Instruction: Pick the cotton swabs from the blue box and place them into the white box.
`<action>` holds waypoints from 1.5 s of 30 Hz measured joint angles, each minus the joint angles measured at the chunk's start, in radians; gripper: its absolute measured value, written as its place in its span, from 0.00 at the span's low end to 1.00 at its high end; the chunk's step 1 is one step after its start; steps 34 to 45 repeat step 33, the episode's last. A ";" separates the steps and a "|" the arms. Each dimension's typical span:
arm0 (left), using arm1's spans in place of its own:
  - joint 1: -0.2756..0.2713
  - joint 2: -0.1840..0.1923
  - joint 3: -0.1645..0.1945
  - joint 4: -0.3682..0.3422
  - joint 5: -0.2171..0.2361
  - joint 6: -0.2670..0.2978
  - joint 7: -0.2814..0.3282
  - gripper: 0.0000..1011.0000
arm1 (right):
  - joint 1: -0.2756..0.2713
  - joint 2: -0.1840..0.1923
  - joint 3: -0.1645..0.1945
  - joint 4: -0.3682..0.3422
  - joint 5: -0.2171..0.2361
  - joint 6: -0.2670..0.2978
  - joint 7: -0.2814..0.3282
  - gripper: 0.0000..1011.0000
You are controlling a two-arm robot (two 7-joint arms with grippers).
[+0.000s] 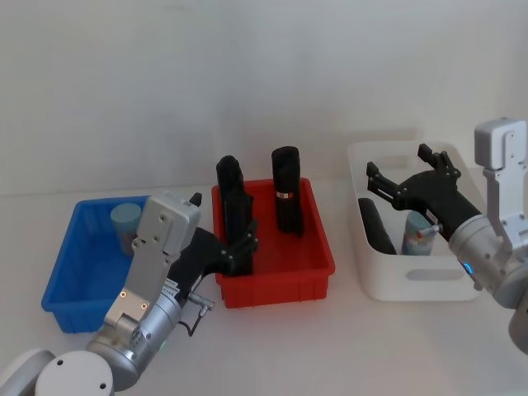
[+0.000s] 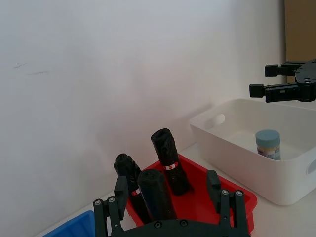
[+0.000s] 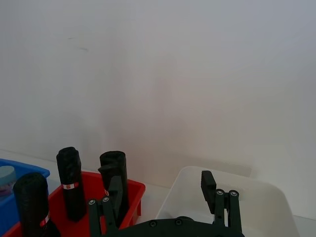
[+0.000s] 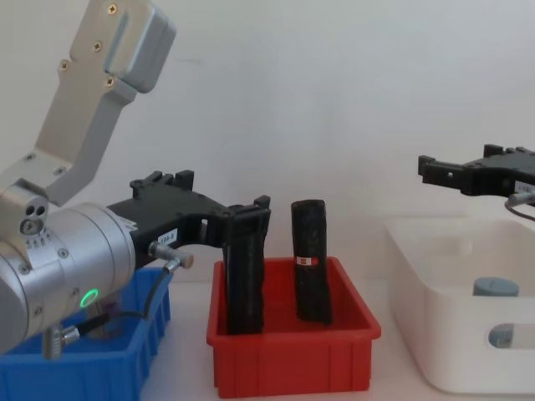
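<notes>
The low, bright blue plastic bin [image 1: 62, 266] sits at the robot's left on the white table [image 1: 272, 330]. One small clear tub of cotton swabs with a pale blue lid [image 1: 126, 223] stands upright inside it, near the far wall. A second swab tub [image 1: 417, 234] stands upright inside the deep white plastic tub with oval handle cut-outs [image 1: 412, 282], at the robot's right. In the head view a dark cylindrical object [image 1: 377, 224] lies in the white tub beside it; what it is cannot be told.

Between the two boxes stands a red plastic bin [image 1: 276, 276] holding tall black cylindrical rolls [image 1: 287, 200], all upright or slightly tilted.

The left gripper [image 1: 239, 247] hangs in the air over the near left corner of the red bin, just beside the blue bin's right wall. Its fingers [image 2: 214, 183] are spread apart and nothing is between them.

The right gripper [image 1: 402, 180] hovers above the white tub, over the swab tub inside but clear of it. Its fingers [image 4: 440, 173] are parted wide and grip nothing.
</notes>
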 joint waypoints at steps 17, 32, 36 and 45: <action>0.000 0.000 0.000 0.000 0.000 0.000 0.000 0.99 | -0.003 0.001 0.002 -0.003 0.002 0.001 -0.002 0.99; 0.000 0.000 0.000 0.000 0.000 0.000 0.000 0.99 | -0.004 0.002 0.001 -0.004 0.002 0.001 -0.002 0.99; 0.000 0.000 0.000 0.000 0.000 0.000 0.000 0.99 | -0.004 0.002 0.001 -0.004 0.002 0.001 -0.002 0.99; 0.000 0.000 0.000 0.000 0.000 0.000 0.000 0.99 | -0.004 0.002 0.001 -0.004 0.002 0.001 -0.002 0.99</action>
